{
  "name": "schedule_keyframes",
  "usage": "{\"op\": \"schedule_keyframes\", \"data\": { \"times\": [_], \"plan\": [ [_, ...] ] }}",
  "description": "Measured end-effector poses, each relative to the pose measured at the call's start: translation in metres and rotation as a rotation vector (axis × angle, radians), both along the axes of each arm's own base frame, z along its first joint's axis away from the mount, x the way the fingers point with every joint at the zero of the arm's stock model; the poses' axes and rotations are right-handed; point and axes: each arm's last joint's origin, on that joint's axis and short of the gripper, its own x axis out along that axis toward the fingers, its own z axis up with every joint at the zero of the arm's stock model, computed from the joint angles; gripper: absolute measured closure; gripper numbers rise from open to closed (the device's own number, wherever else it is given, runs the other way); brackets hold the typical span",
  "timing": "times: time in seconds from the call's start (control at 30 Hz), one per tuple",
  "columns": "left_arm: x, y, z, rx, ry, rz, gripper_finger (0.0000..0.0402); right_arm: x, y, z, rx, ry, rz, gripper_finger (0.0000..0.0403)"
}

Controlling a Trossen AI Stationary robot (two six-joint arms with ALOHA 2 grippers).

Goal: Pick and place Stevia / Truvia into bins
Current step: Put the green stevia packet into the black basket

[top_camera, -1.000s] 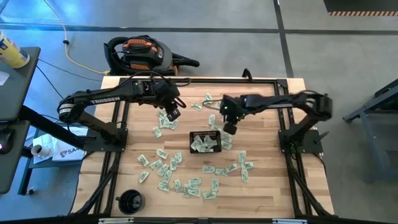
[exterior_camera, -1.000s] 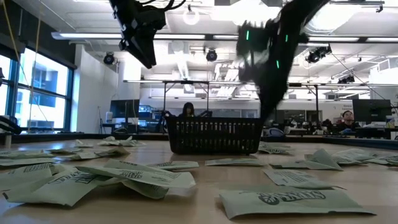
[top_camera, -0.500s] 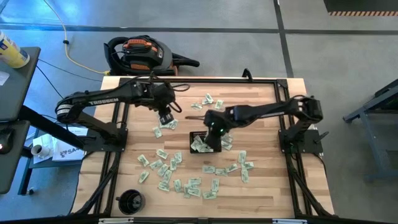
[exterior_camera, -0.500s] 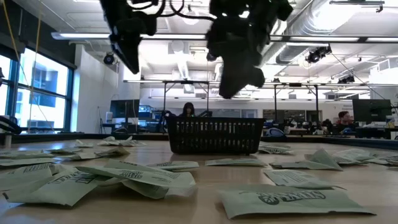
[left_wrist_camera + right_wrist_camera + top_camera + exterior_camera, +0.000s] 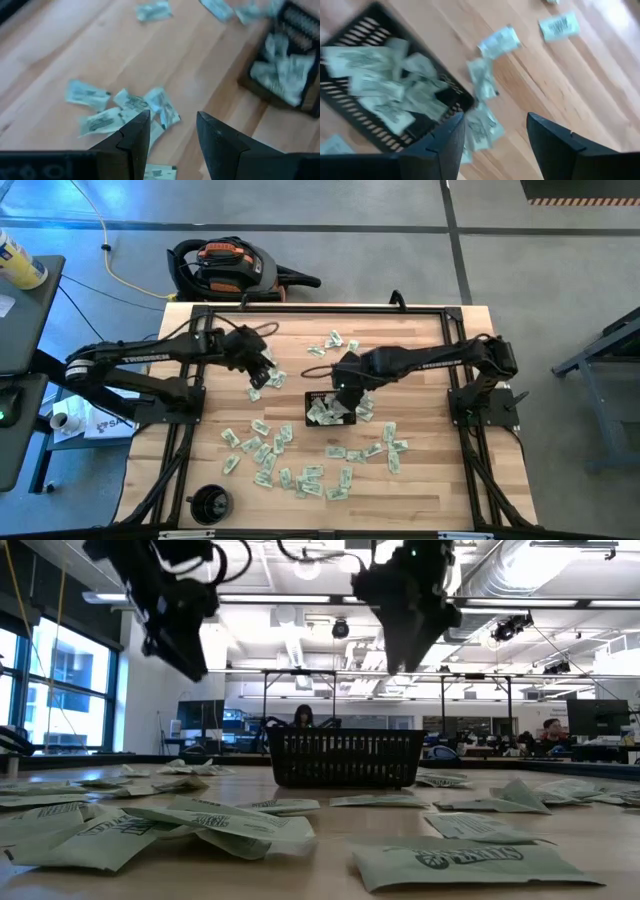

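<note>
Pale wooden worktop in a black frame, on grey concrete floor; open-plan room with ceiling ducts behind. One black mesh tray near centre, holding several pale green-and-white paper sachets; dozens more scattered around, thickest toward the near edge. Left pincer and right pincer: fingers apart, empty.

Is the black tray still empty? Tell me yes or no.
No: in the right wrist view the black tray already holds a loose pile of sachets.
</note>
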Motion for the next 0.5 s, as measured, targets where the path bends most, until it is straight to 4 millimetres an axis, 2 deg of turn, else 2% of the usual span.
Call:
{"op": "schedule_keyframes", "data": {
  "times": [0.07, 0.27, 0.5],
  "plan": [
    [0.010, 0.002, -0.013, 0.010, 0.016, -0.049, 0.0206, -0.002, -0.006, -0.005, 0.038, 0.021, -0.014, 0.0199],
    [0.032, 0.018, -0.051, -0.147, 0.134, 0.141, 0.0206, -0.005, -0.018, -0.010, 0.081, 0.047, -0.037, 0.0199],
    [0.057, 0.023, -0.088, -0.267, 0.232, 0.158, 0.0206, -0.006, -0.026, -0.010, 0.074, 0.054, -0.051, 0.0198]
  ]
}}
